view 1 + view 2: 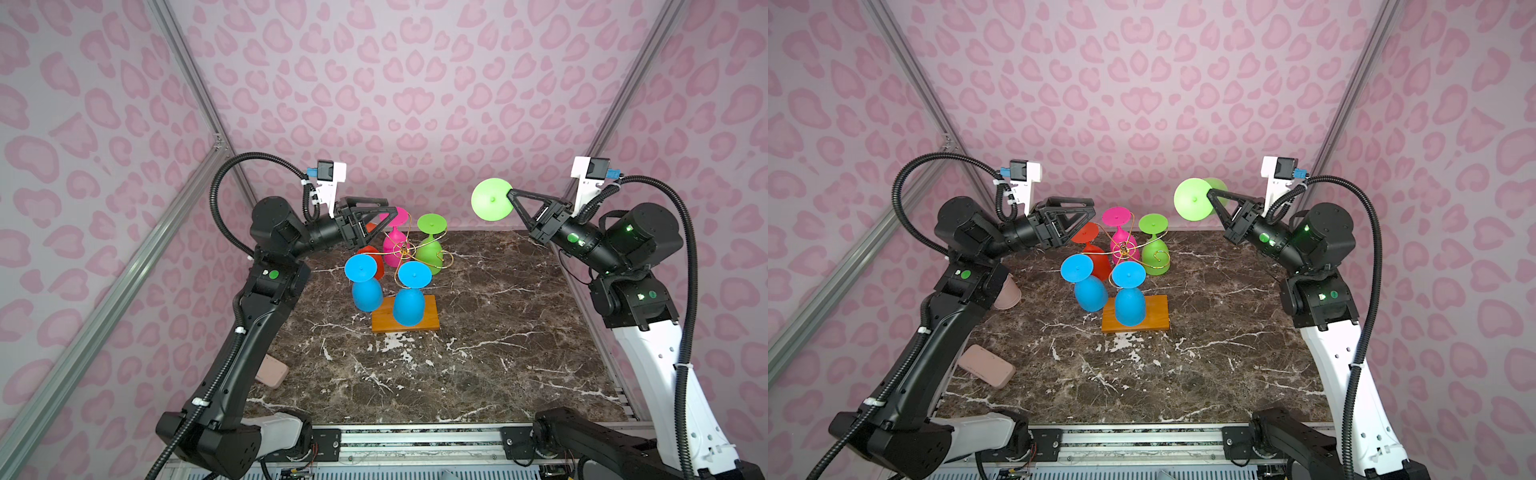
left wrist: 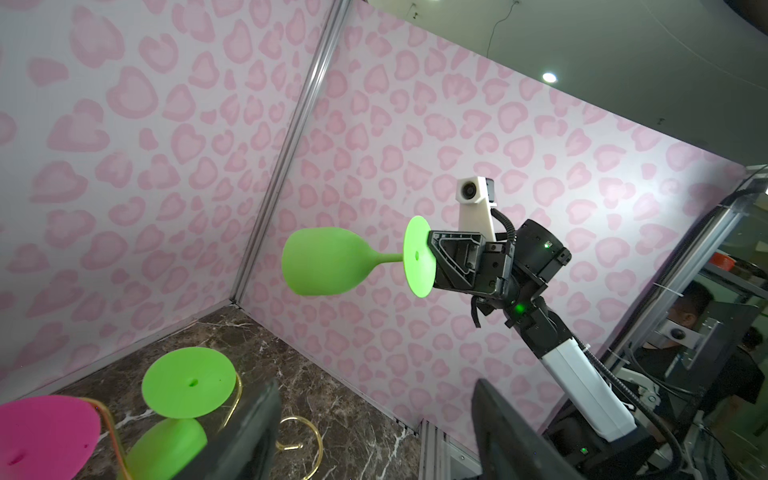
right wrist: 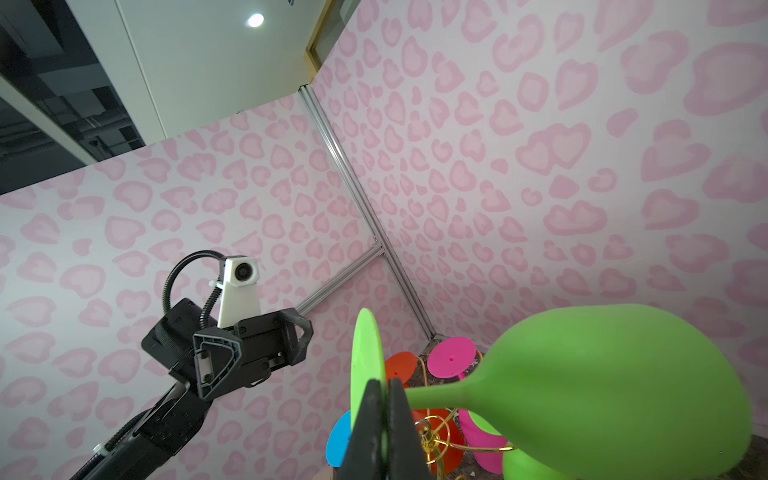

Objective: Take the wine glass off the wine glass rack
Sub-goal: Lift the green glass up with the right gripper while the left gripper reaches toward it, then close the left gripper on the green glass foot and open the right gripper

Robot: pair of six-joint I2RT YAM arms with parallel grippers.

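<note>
The wine glass rack [image 1: 402, 249] [image 1: 1124, 249] is gold wire on an orange-brown wooden base [image 1: 430, 316]. Two blue glasses [image 1: 360, 268] [image 1: 414, 274], a red one [image 1: 1086, 232], a pink one [image 1: 1117, 217] and a green one [image 1: 431, 223] hang upside down on it. My right gripper [image 1: 510, 193] [image 3: 386, 399] is shut on the foot of a green wine glass [image 1: 490, 203] [image 2: 320, 262]. It holds the glass sideways in the air, right of and above the rack. My left gripper [image 1: 390, 212] [image 2: 374, 432] is open and empty, above the rack's back left.
A pink flat case [image 1: 986, 365] lies at the table's left edge and a dusty-pink cup [image 1: 1009, 293] sits under the left arm. Pink patterned walls close in the back and sides. A metal rail [image 1: 415, 440] runs along the front.
</note>
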